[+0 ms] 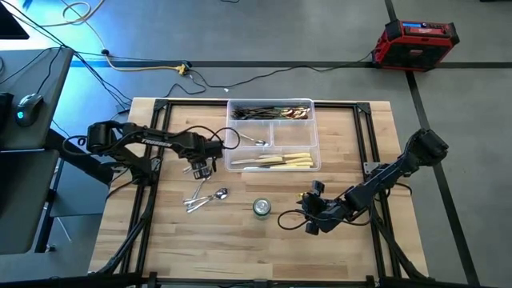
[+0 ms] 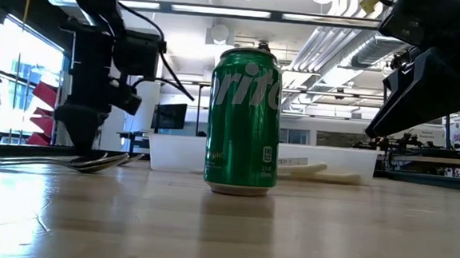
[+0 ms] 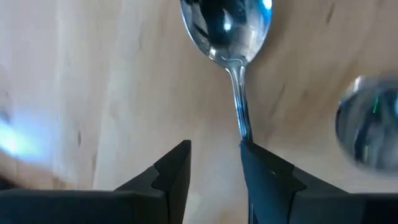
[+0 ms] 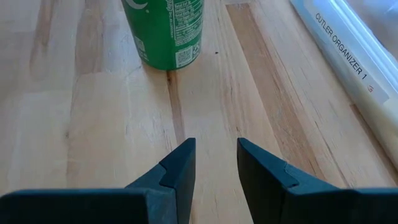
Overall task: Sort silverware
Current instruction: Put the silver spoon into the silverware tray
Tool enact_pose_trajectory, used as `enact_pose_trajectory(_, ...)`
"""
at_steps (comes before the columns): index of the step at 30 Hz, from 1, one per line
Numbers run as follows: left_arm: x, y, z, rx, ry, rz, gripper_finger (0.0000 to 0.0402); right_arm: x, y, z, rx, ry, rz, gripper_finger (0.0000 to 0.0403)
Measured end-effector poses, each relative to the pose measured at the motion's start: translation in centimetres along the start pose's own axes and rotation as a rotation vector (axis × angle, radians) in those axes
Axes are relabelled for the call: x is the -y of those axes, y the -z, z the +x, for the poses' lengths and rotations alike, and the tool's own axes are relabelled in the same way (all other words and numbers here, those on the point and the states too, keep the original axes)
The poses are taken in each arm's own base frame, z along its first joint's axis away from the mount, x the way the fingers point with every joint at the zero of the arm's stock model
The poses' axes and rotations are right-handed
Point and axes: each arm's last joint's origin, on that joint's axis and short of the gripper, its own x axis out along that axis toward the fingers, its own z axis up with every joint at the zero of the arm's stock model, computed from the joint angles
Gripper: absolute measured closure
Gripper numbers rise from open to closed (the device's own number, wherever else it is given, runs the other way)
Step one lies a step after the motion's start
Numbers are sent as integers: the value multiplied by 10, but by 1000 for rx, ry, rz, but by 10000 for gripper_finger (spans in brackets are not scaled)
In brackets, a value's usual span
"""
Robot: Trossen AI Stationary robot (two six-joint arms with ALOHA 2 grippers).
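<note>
The left gripper [image 1: 202, 169] hangs left of centre in the high view, above the loose silverware [image 1: 205, 198] on the table [image 1: 240, 248]. Its fingers [image 3: 177, 171] stand spread, one against a spoon [image 3: 229, 37] handle, pinching nothing. Closing now could nudge the handle aside and miss. The right gripper [image 1: 314, 210], fingers parted and empty, waits lower right near the can [image 1: 262, 208]; sorted pieces lie in the tray [image 1: 314, 132].

bench [image 1: 160, 248]: light wood planks, black frame rails | green can [image 1: 262, 208]: upright, landmark | clear divided tray [image 1: 316, 136]: on bench, behind can, near | loose spoons [image 1: 206, 198]: small pile flat on bench, beside can toward left arm, apart from it
</note>
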Motion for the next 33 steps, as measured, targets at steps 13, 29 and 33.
enact_pose_trajectory(13,-7,-15,-1,76,81,-23,231,0,0,0,-1,1,1,300)
enact_pose_trajectory(29,-17,-24,27,-29,155,13,302,0,0,0,-5,0,-1,300)
enact_pose_trajectory(33,-20,-25,21,-23,125,16,388,0,1,0,-7,1,-1,300)
